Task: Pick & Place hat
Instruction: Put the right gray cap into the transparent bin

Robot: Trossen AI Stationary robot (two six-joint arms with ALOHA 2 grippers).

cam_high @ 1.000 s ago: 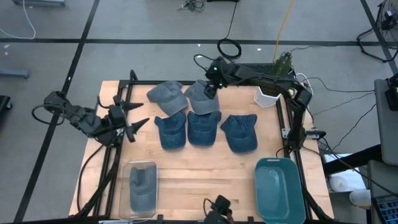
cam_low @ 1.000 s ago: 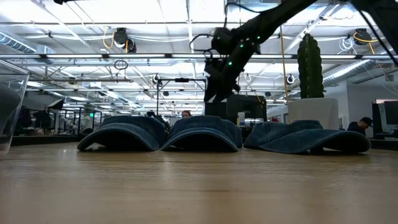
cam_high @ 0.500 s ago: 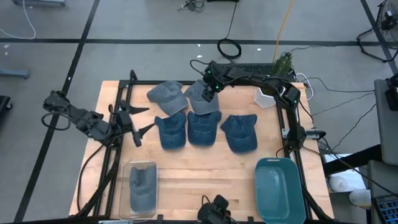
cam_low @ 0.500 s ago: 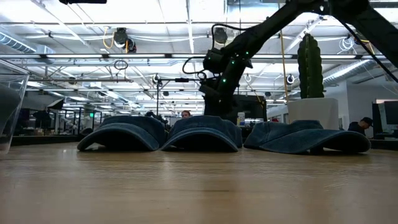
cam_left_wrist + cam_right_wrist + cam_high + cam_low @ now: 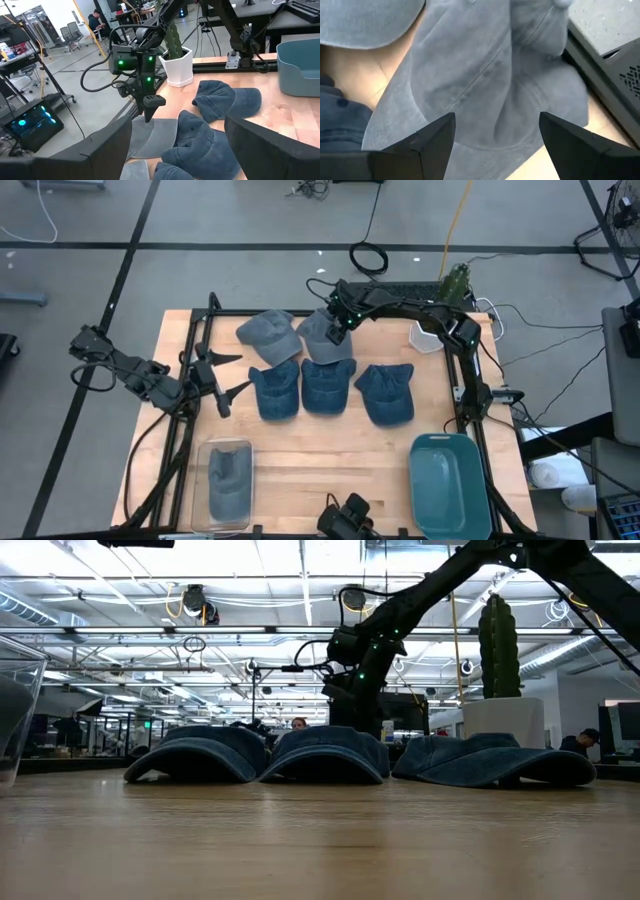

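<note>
The right pincer [image 5: 335, 323] hangs spread directly above the grey hat [image 5: 322, 335], nothing between its fingers; the right wrist view shows the two fingertips [image 5: 427, 140] straddling the hat's [image 5: 485, 85] folded crown, with the cloth just below them. The hat's long axis, crown to brim, runs roughly toward the table's near edge. A second grey hat [image 5: 268, 332] lies just beside it on one side, and the row of three blue hats [image 5: 328, 387] lies just in front, the middle one touching or nearly so. Judgement: a straight descent and closure suits; sideways room is tight. The teal bin [image 5: 448, 485] sits well apart at the near corner. The left pincer [image 5: 222, 383], spread, waits farther off beside the table's [image 5: 300, 460] left rail.
</note>
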